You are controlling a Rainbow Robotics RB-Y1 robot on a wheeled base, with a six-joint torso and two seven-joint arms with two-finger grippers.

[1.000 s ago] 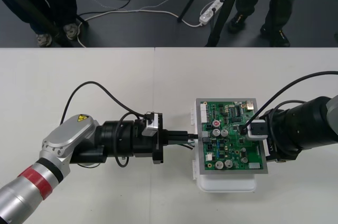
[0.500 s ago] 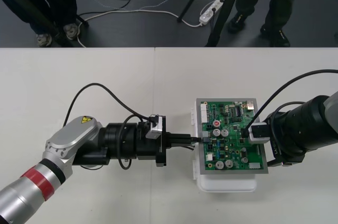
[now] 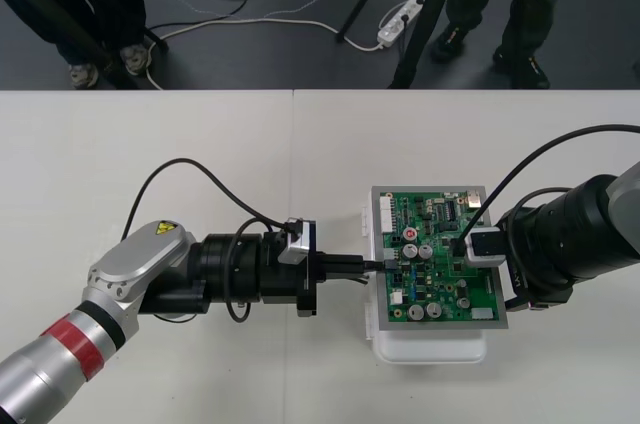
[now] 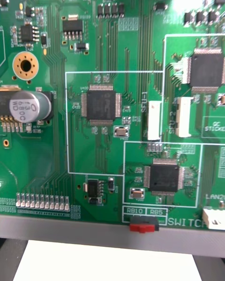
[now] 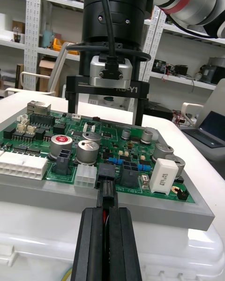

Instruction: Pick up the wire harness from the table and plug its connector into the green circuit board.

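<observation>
The green circuit board [image 3: 440, 212] sits on its white base [image 3: 430, 350] right of the table's middle. My left gripper [image 3: 368, 265] lies level at the board's left edge. In the left wrist view its fingers [image 5: 90, 243] are shut on the harness's black plug [image 5: 105, 188], with red wire showing between them. The plug's tip meets a black socket [image 5: 107, 171] on the board's edge; how deep it sits I cannot tell. My right gripper [image 3: 463, 250] hangs over the board's right side, and the left wrist view shows this other gripper [image 5: 105, 117] open. The right wrist view looks straight down on the board [image 4: 117, 51].
The pale table [image 3: 200, 144] stretches free to the left and behind the board. A black cable loops over each arm. On the board stand several capacitors [image 5: 88, 151] and a white multi-pin connector [image 5: 23, 166] beside the plug. A red switch [image 4: 142, 225] marks one board edge.
My left gripper has slid a little to the right, with the plug still at the board's left edge. The right gripper has shifted slightly over the board.
</observation>
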